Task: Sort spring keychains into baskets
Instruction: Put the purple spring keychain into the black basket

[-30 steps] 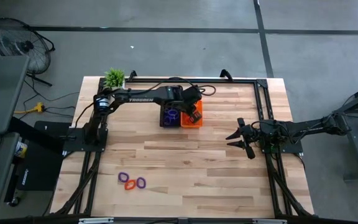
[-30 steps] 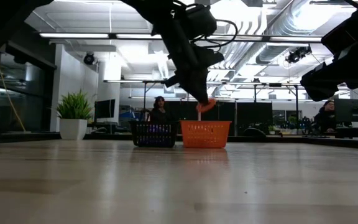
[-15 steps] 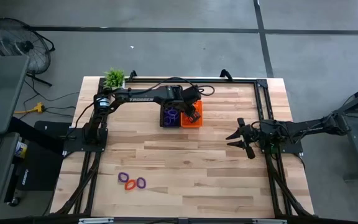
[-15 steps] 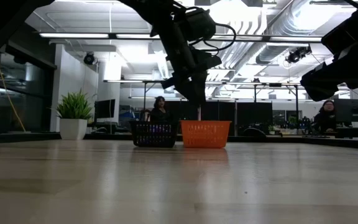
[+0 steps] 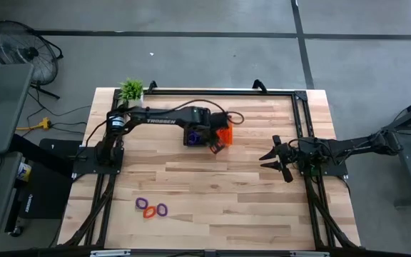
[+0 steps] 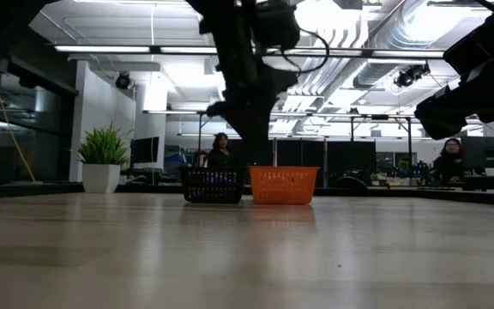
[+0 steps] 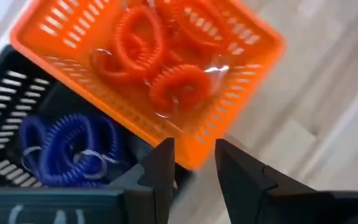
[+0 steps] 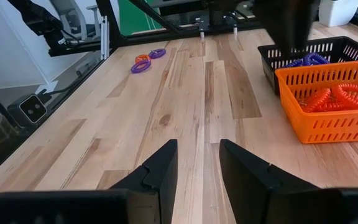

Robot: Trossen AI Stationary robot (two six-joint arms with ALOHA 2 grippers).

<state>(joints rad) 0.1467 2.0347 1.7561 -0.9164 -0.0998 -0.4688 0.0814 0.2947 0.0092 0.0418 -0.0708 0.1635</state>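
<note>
The black basket (image 5: 192,136) and the orange basket (image 5: 225,133) stand side by side at the table's far middle. In the left wrist view purple spring keychains (image 7: 73,149) lie in the black basket (image 7: 5,118), and orange-red ones (image 7: 166,68) lie in the orange basket (image 7: 241,50). Three more keychains (image 5: 151,208), two purple and one orange-red, lie on the table near its front left. My left gripper (image 7: 194,168) hovers open over the baskets' near edge, holding nothing. My right gripper (image 8: 197,165) waits open at the table's right side (image 5: 273,160).
A small green potted plant (image 5: 130,89) stands at the far left corner. Black frame rails (image 5: 291,93) run along the table's far edge and both sides. Bare wood (image 5: 220,193) lies between the baskets and the near edge. People sit in the room beyond the table (image 6: 219,150).
My left gripper has opened over the orange basket and let go of an orange-red keychain, which no longer hangs below its fingers. The gripper has then moved toward the table's near edge, off the orange basket's middle, and tipped.
</note>
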